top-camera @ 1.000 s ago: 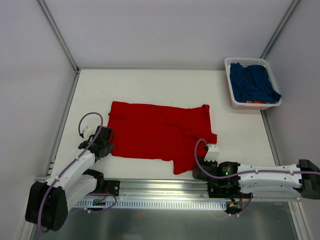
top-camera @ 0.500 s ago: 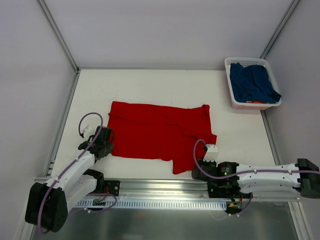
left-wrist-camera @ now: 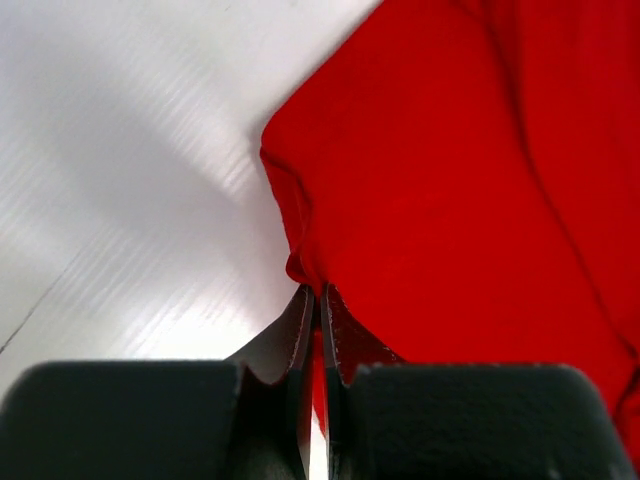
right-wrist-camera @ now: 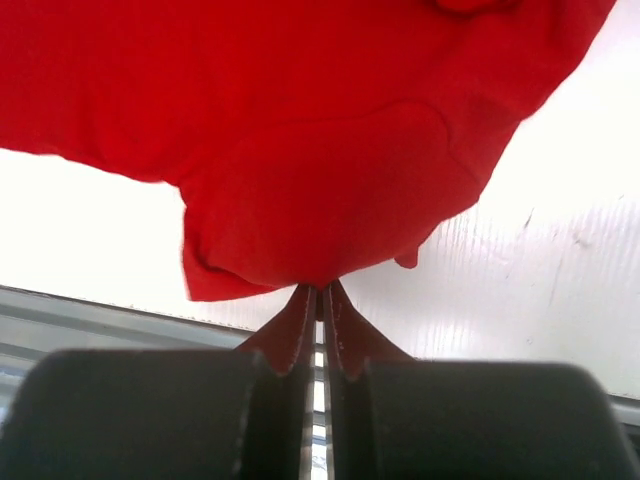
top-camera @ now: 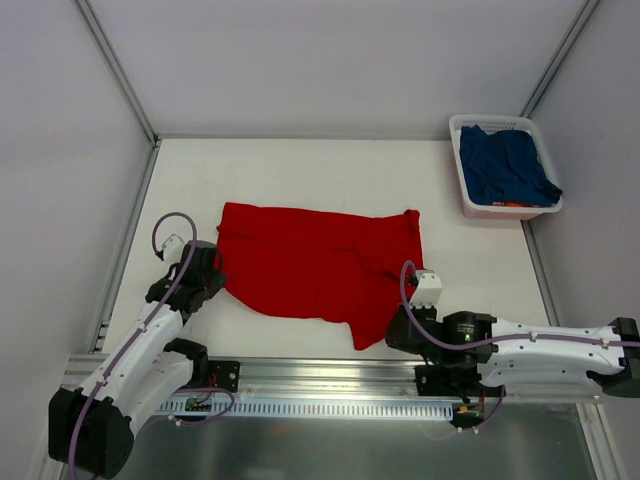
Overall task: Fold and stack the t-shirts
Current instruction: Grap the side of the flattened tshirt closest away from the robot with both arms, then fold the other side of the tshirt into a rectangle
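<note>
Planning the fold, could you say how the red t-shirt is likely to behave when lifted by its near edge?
Probably floppy: the red t-shirt lies wrinkled and bunches where the left fingers pinch it. Its middle would likely sag between those and the right fingers. Thin cloth, so probably light.

Overhead plus close wrist views, t-shirt [top-camera: 320, 265] shared

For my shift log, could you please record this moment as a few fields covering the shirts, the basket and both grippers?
white table: bright red cloth t-shirt, spread out
white plastic basket: dark navy blue cloth t-shirt, crumpled inside
left gripper: shut on the red t-shirt's near-left corner
right gripper: shut on the red t-shirt's near-right corner
fold: not yet made
stack: not yet begun
</note>
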Controlling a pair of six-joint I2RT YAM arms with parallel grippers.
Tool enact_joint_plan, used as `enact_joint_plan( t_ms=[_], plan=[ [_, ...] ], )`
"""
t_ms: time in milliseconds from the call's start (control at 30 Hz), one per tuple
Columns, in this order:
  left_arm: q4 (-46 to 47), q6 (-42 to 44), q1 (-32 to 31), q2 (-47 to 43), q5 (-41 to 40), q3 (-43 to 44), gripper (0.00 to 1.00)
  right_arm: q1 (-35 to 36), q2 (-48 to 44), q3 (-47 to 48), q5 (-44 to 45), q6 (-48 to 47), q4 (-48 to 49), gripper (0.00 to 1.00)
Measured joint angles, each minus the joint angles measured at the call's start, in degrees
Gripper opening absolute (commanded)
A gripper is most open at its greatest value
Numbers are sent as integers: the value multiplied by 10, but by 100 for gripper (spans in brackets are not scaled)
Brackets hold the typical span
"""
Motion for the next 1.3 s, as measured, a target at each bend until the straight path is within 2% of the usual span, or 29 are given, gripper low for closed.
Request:
enact_joint_plan(
  t_ms=[267,600,933,1300],
  plan=[
    [0,19,0,10,1,64,0,-37,-2,59,43,-54,-35,1],
    [1,40,0,67,-22,120,0,-179,-9,112,59,-173,-37,1],
    [37,69,11,153,-31,170,0,-313,40,114,9,-291,38,0],
    [97,106,69,256,-15,236,0,-403,125,130,-48,-374,121,0]
  ],
)
